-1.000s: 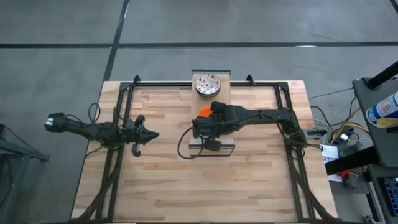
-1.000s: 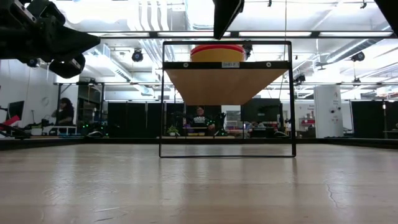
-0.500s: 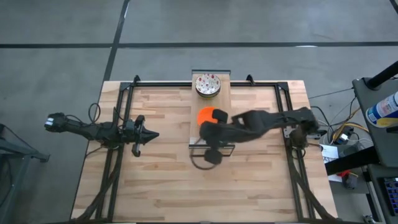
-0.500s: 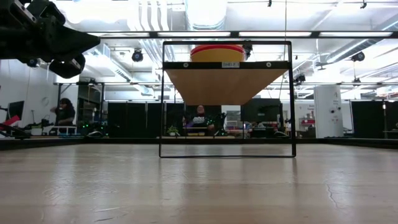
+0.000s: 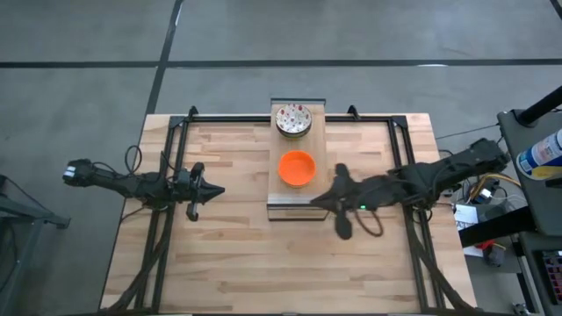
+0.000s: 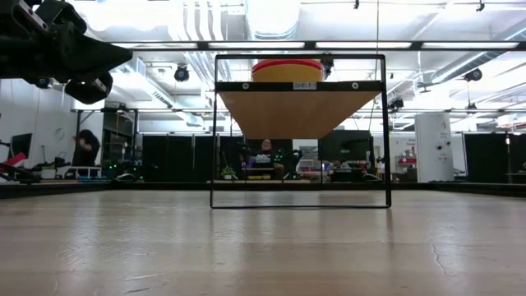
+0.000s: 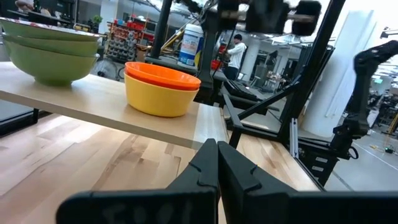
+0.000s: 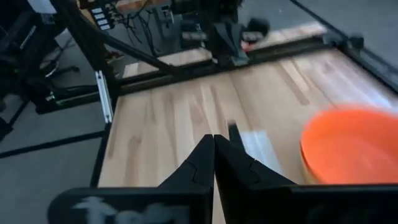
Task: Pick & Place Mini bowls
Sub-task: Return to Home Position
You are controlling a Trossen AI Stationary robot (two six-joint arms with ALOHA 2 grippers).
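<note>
While your right claw (image 8: 214, 142) hangs pressed together beside the shelf (image 5: 285, 204), careful: a stray swing could topple the orange bowl (image 5: 297, 168); left claw (image 5: 215, 190), likewise pressed, waits clear.

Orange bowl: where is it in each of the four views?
High view: orange bowl at picture centre, on the shelf board.
Low view: top centre, a reddish rim over the yellow bowl; which bowl's, unclear.
Left wrist view: left of centre, stacked on the yellow bowl.
Right wrist view: right edge.
Shared landmark: the shelf board.
</note>
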